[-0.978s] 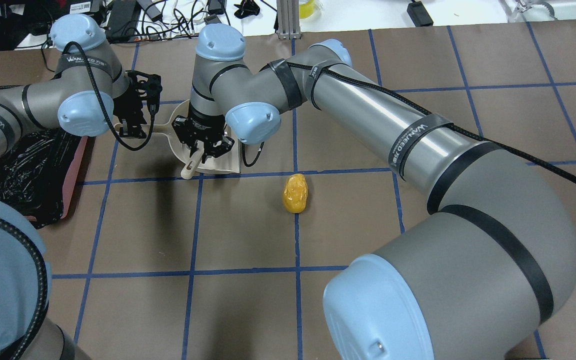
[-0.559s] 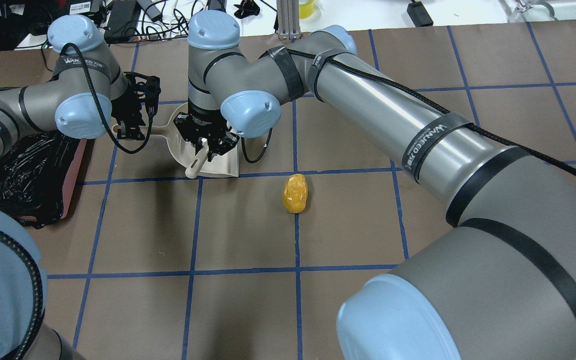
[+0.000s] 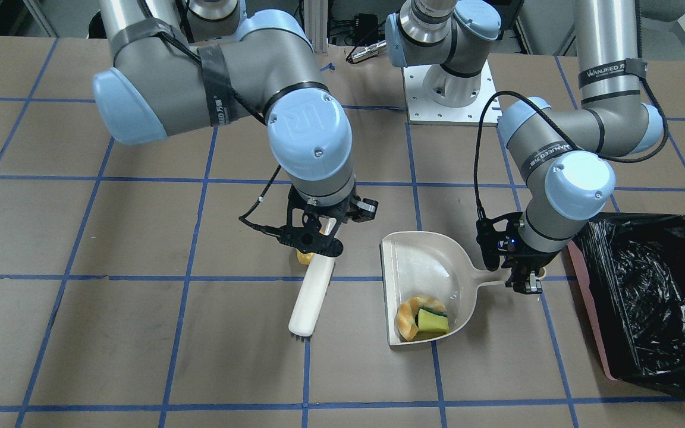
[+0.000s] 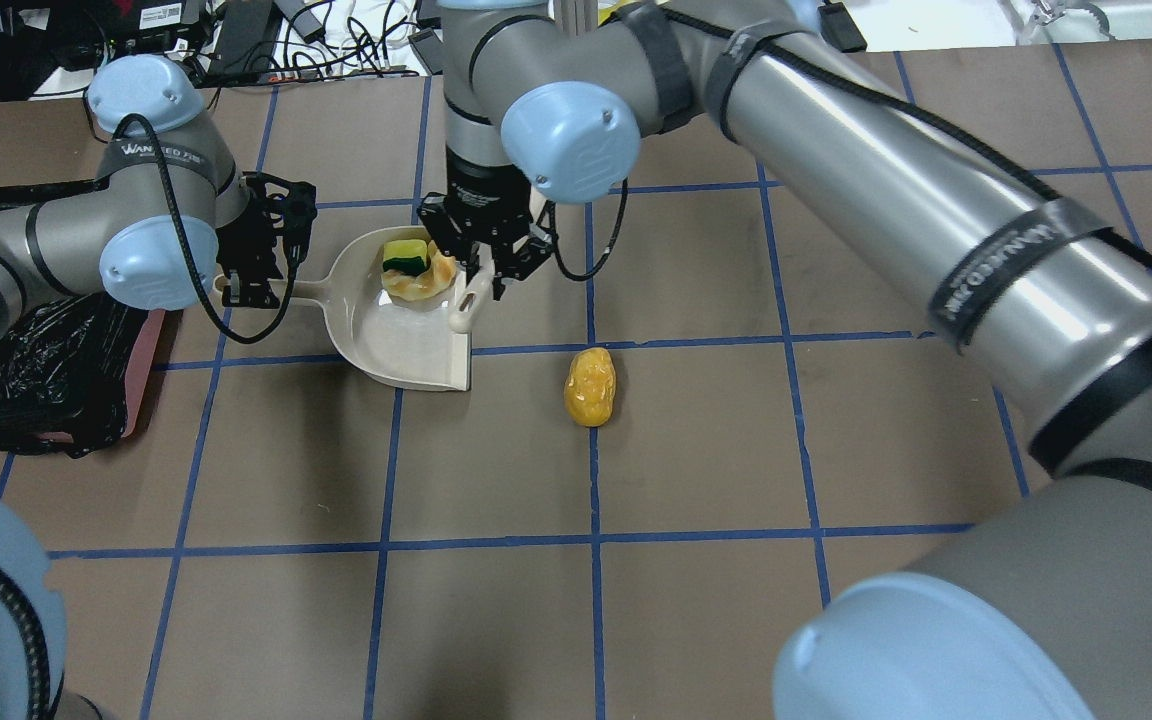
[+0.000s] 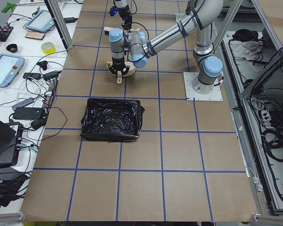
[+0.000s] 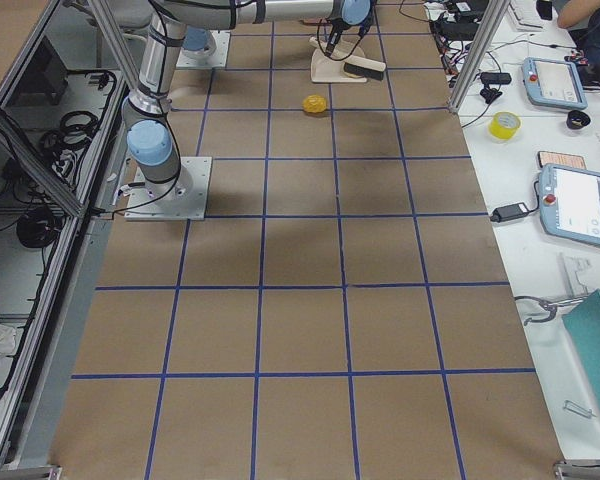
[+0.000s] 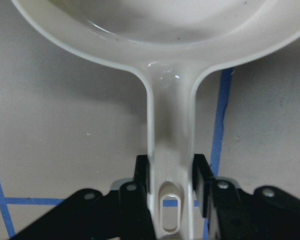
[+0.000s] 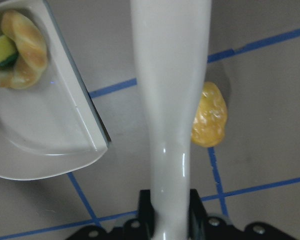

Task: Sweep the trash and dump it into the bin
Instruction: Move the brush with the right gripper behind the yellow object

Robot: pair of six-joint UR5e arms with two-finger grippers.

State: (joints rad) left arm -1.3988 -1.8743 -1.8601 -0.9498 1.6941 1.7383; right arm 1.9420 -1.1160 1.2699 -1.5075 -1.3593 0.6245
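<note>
Shows a beige dustpan [image 3: 420, 261] held above a brown tabletop [image 3: 140, 356] marked with blue tape lines.

Inside the dustpan, in the corner farthest from the robot's base: a tan bread ring [image 3: 407, 315] with a yellow sponge [image 3: 433, 322], dark green on one face, nestled against the ring's inner curve and touching it.

Shows the left tool [image 7: 171, 172] clenched on the dustpan's handle near its end, one finger pressed to each side, plain from the left wrist camera.

Shows the right tool [image 3: 317, 239] just off the dustpan's open straight edge, on the side opposite the handle, clamped around the grip of a white brush [image 3: 313, 291]. Brush pointing away from the robot's base, roughly parallel to that open edge, dark bristles at the far end; contact with the tabletop impossible to tell.

Outside the dustpan, past the open edge and apart from it: a yellow-orange potato-like lump [image 4: 590, 386], alone on the tabletop, about level with the mouth's corner nearest the robot's base, almost hidden behind the right tool in the front camera.

Beyond the dustpan's handle end: a pink bin [image 3: 585, 300] lined with a crinkly black bag, near the left tool, not touching the dustpan.
</note>
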